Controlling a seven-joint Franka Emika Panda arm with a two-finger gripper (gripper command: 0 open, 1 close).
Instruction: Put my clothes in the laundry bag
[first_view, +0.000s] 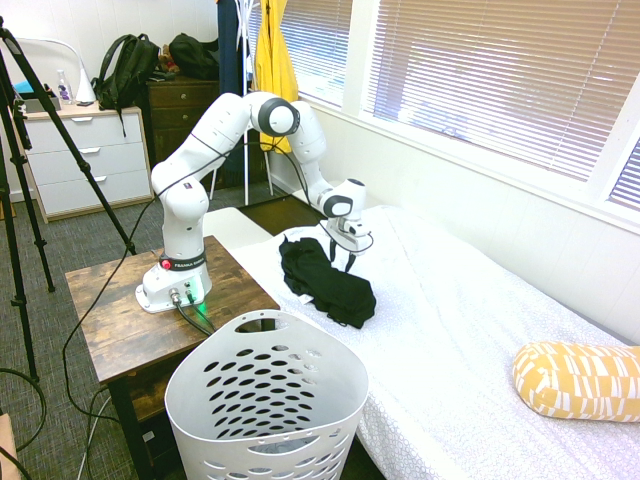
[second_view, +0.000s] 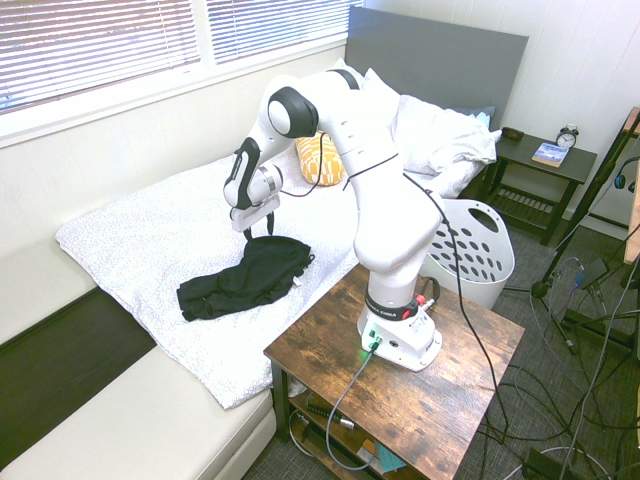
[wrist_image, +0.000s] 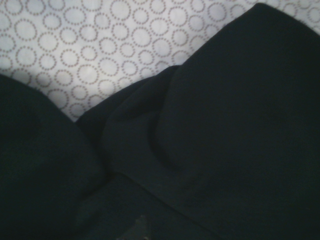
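The fingers (first_view: 346, 262) are seen pointed downward at the upper edge of the black clothes (first_view: 325, 281), with their tips at or just above the fabric; contact cannot be confirmed. A narrow gap between the two fingers is suggested in the first exterior view, but how far they are parted, and whether any cloth lies between them, cannot be told from either exterior view. In the second exterior view the fingers (second_view: 258, 232) are shown over the end of the clothes (second_view: 245, 278) that lies nearer the headboard.

In the wrist view the frame is largely filled by folds of the clothes (wrist_image: 210, 125), with a patch of the bedspread (wrist_image: 90, 50) printed in dotted circles exposed beside them.

The clothes are laid in a long crumpled bundle on the white bedspread (first_view: 470, 330), near the bed edge that faces the wooden counter (first_view: 110, 310) on which the arm is mounted. The white perforated laundry basket (first_view: 265, 400) is stood on the floor beside the counter and against the bed, well apart from the clothes. A yellow patterned pillow (first_view: 580, 380) is laid farther along the bed.
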